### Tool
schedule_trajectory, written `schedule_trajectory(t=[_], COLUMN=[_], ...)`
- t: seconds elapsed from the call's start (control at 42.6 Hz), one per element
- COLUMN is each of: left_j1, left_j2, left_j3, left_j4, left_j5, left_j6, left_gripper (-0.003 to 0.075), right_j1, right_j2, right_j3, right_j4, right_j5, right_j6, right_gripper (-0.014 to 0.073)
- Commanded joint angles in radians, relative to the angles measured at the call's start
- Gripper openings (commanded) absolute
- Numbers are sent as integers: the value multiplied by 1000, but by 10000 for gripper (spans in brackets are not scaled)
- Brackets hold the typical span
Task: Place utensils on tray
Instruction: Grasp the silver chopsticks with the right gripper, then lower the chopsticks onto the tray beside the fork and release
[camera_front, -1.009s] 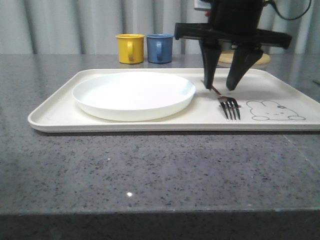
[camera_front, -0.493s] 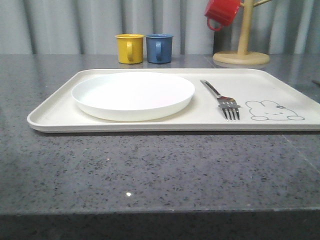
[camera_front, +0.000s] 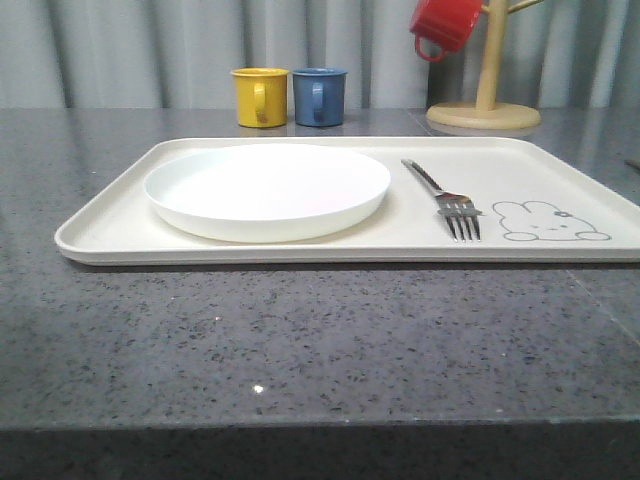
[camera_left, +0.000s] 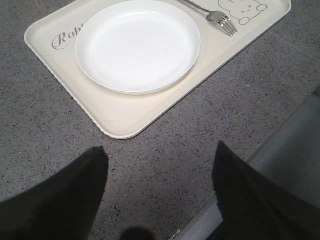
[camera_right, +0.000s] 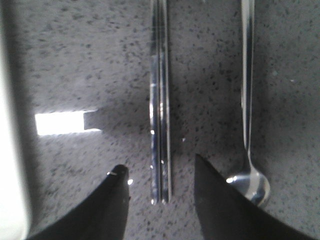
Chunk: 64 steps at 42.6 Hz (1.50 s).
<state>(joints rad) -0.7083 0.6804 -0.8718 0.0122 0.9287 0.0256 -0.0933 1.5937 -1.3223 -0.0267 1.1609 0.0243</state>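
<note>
Front view: plate (camera_front: 266, 190) and fork (camera_front: 445, 198) already on tray (camera_front: 110, 228); left wrist view: left claw (camera_left: 157, 187) open, idle, tray ahead; right wrist view: right claw (camera_right: 161, 192) open astride chopsticks (camera_right: 160, 105), spoon (camera_right: 248, 100) just outside one finger, so next probably lowering and closing.

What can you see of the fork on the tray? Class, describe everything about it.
The fork is slim, shiny and looks like steel, with four tines and a long narrow handle. It lies flat on the cream tray, tines toward the camera in the front view and handle angled back toward the plate's side. It sits between the white plate and the printed bunny, touching neither. No claw holds it.
</note>
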Motion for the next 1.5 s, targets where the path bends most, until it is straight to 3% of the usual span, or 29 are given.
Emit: schedule_trajectory(t=[0.0, 0.375, 0.68, 0.938, 1.243, 1.478], left_j1=[-5, -5, -5, -5, -5, -5], left_j2=[-2, -2, -2, -2, -2, -2], left_j3=[-26, -26, -26, -26, -26, -26], left_j4=[-3, -3, -3, -3, -3, -3], left_j5=[-63, -63, -63, -63, -63, -63], left_j6=[-10, -10, -10, -10, -10, -10], left_gripper=[438, 438, 438, 438, 438, 438], right_j1=[-10, -10, -10, 29, 244, 287], right_j2=[3, 64, 64, 34, 43, 125], right_j3=[-18, -18, -18, -48, -168, -167], right_j4=[2, 4, 15, 49, 239, 258], right_j5=[-30, -62, -55, -43, 21, -36], right_j6=[-24, -24, -24, -47, -60, 95], right_gripper=[341, 337, 14, 10, 10, 10])
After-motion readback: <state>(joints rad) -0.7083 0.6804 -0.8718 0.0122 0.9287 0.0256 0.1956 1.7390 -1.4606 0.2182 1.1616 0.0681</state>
